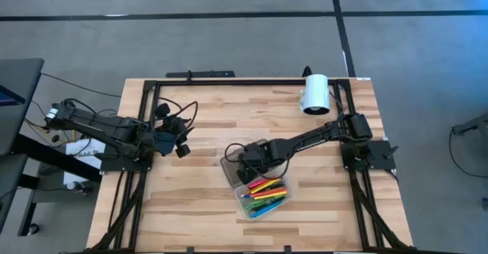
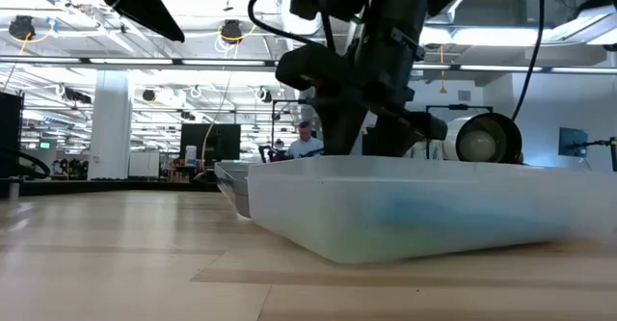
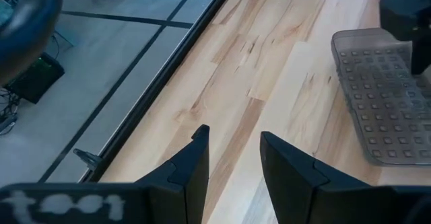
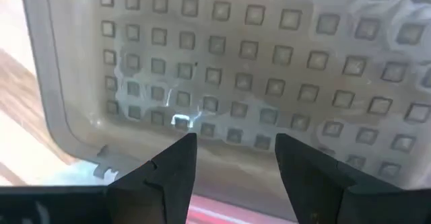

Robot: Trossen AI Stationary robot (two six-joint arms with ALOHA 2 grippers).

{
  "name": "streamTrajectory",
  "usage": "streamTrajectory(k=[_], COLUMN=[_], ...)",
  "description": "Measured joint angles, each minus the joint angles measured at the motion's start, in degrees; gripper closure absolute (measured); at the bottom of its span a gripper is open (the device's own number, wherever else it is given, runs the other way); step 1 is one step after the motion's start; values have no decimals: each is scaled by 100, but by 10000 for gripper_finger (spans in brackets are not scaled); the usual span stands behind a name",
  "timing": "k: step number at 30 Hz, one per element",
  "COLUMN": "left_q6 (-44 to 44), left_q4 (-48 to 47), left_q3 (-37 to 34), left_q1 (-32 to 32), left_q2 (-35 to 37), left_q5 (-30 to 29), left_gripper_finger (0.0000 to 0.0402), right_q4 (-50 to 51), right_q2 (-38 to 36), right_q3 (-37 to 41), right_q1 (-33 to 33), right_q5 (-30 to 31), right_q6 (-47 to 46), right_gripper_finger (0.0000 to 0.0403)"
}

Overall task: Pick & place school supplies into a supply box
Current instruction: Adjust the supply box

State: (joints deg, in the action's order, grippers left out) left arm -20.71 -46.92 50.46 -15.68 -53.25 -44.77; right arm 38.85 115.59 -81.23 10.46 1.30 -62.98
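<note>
Hovers right end effector [image 4: 232, 150], fingers apart, over open lid [image 4: 256, 62] beside filled box [image 1: 263, 193]; left [image 3: 232, 150] idle, released.

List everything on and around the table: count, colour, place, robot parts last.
supply box: one, clear plastic, centre-right of the table, open.
lid: one, greyish translucent with a square-dot texture, folded open on the box's far-left side, lying flat.
pens and pencils: several, orange, yellow, pink, green and blue among them, lying inside the box; exact number cannot be told.
white cylinder: one, lying at the table's far right edge.
table: one, light wood with a black frame.
person: one, far back in the room in the low view.
left gripper: open, holding nothing, at the table's left edge.
right gripper: open, just above the lid.
</note>
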Motion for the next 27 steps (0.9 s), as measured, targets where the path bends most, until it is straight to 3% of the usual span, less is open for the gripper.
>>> streamTrajectory(k=[4,9,13,17,27], left_q6=[16,46,46,57,94], left_q4=[2,-17,-107,-164,-164], left_q3=[0,-2,-2,-2,-2], left_q1=[0,-2,-4,-7,-7], left_q2=[0,0,0,0,0], left_q5=[0,7,63,57,52], left_gripper_finger=[278,278,278,278,278], right_q4=[-25,-312,-341,-259,-358], right_q2=[268,700,724,681,802], right_q3=[-9,-128,-203,-329,-427], right_q1=[-6,2,80,38,-263], right_q5=[-140,-962,-658,-291,-705], right_q6=[5,-78,-128,407,1912], right_gripper_finger=[211,213,211,215,231])
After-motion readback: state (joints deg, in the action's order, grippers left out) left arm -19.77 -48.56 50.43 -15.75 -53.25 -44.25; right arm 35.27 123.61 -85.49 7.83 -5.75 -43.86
